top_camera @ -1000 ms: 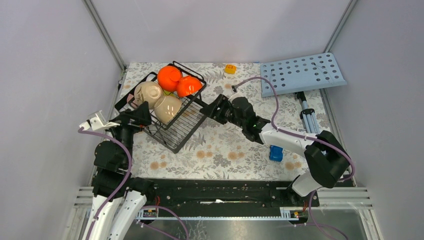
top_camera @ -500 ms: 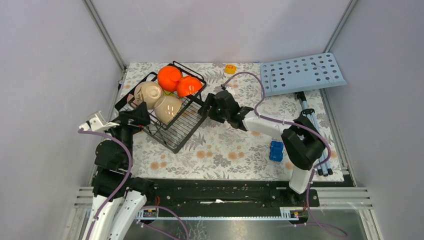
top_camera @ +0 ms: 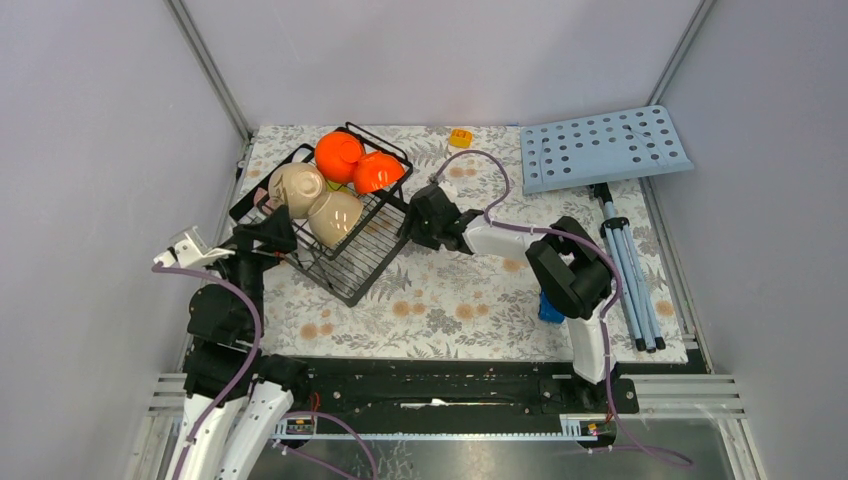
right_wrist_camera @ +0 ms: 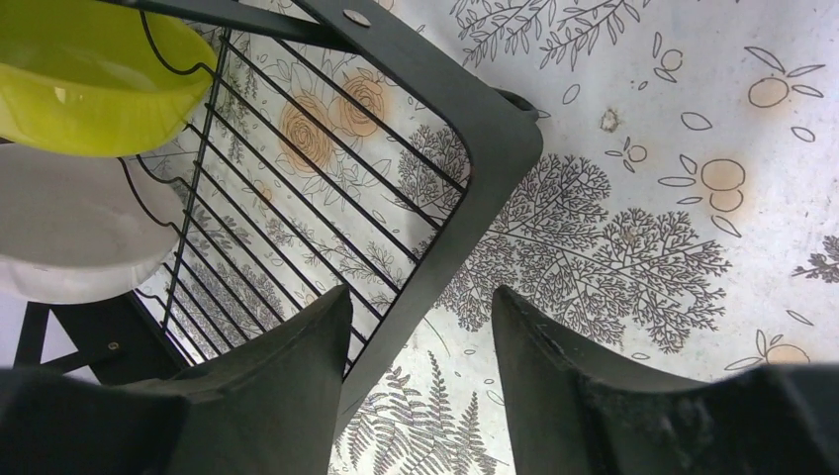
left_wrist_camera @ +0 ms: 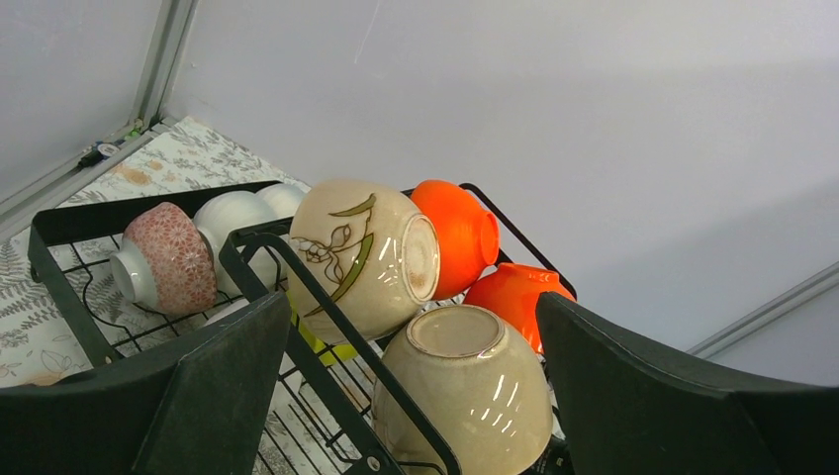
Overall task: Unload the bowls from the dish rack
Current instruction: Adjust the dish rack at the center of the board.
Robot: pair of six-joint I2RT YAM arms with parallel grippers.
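Right pincer (right_wrist_camera: 420,297) apart at dish rack (right_wrist_camera: 495,148) corner, yellow-green bowl (right_wrist_camera: 89,79) plain (barely seen overhead)

Soft, even light fills all three views, with no hard shadows on the lilac walls (top_camera: 100,150). From above, the dish rack (top_camera: 352,262) throws only a faint shadow on the floral tabletop (top_camera: 450,295). In the left wrist view the orange bowls (left_wrist_camera: 460,233) and cream bowls (left_wrist_camera: 465,391) carry small white glints, and the dark fingers (left_wrist_camera: 213,396) of the left claw (left_wrist_camera: 411,302) look slightly soft. In the right wrist view the fingers (right_wrist_camera: 287,381) of the right claw (right_wrist_camera: 418,294) blur near the lens, while the tabletop print is sharp.
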